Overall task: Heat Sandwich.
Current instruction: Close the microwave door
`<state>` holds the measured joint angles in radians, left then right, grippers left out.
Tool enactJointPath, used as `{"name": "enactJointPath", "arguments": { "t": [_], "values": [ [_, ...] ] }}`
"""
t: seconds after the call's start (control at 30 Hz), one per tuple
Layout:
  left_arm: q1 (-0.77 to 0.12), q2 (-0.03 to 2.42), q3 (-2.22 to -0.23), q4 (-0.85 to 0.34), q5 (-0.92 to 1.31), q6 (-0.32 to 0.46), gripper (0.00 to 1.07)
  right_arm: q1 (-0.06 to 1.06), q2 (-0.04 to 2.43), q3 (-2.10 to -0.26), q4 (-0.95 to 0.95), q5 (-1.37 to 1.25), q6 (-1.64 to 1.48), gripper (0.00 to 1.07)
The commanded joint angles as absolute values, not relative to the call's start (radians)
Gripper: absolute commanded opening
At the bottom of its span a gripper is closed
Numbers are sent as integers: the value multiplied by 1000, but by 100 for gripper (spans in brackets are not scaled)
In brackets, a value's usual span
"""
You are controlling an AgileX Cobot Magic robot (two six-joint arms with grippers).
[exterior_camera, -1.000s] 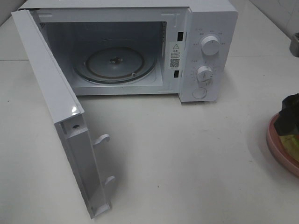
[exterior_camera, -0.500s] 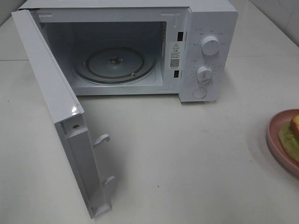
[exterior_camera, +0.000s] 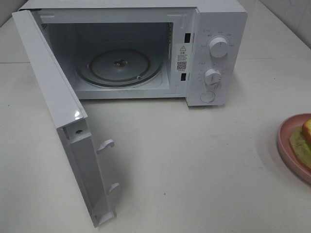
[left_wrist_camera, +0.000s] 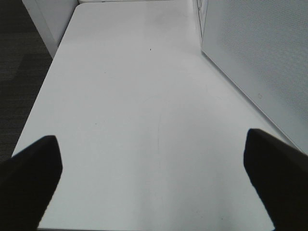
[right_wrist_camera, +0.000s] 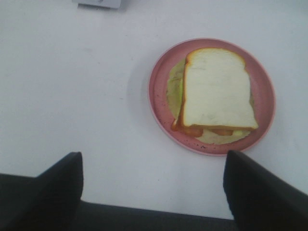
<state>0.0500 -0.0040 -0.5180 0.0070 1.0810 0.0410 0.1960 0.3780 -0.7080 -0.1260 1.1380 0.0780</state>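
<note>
The sandwich [right_wrist_camera: 216, 89], white bread with brown crust and green filling, lies on a round pink plate [right_wrist_camera: 161, 91] on the white table. In the exterior high view only its edge [exterior_camera: 307, 130] and part of the plate [exterior_camera: 286, 133] show at the right border. My right gripper [right_wrist_camera: 154, 159] is open and empty, raised above the table just short of the plate and not touching it. My left gripper [left_wrist_camera: 151, 144] is open and empty over bare table. Neither gripper shows in the exterior high view.
The white microwave [exterior_camera: 218, 19] stands at the back with its door [exterior_camera: 53, 97] swung wide open toward the front left. The glass turntable [exterior_camera: 119, 65] inside is bare. Two knobs [exterior_camera: 218, 47] are on its right panel. A white microwave panel [left_wrist_camera: 250, 48] stands beside the left gripper.
One second ago my right gripper was over the plate at the right edge of the exterior view. It has since pulled back out of that view, leaving the sandwich on the plate.
</note>
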Motion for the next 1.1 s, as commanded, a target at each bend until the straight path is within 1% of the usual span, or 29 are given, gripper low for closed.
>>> {"name": "enactJointPath", "arguments": {
  "t": [0.03,0.27,0.47,0.57,0.6,0.73,1.1],
  "values": [
    [52,-21,-516,10,1070,37,98,156,291,-712,-124,1141,75,76],
    [52,-21,-516,10,1070,37,98,116,170,-672,-123,1096,75,76],
    [52,-21,-516,10,1070,37,98,59,58,-555,-121,1051,75,76],
    [52,-21,-516,10,1070,37,98,49,34,-525,-120,1036,75,76],
    [52,-21,-516,10,1070,37,98,46,5,-494,-120,994,75,76],
    [52,-21,-516,10,1070,37,98,46,-32,-495,-116,995,62,76],
    [52,-21,-516,10,1070,37,98,46,-32,-495,-114,995,61,75]
  ]
}}
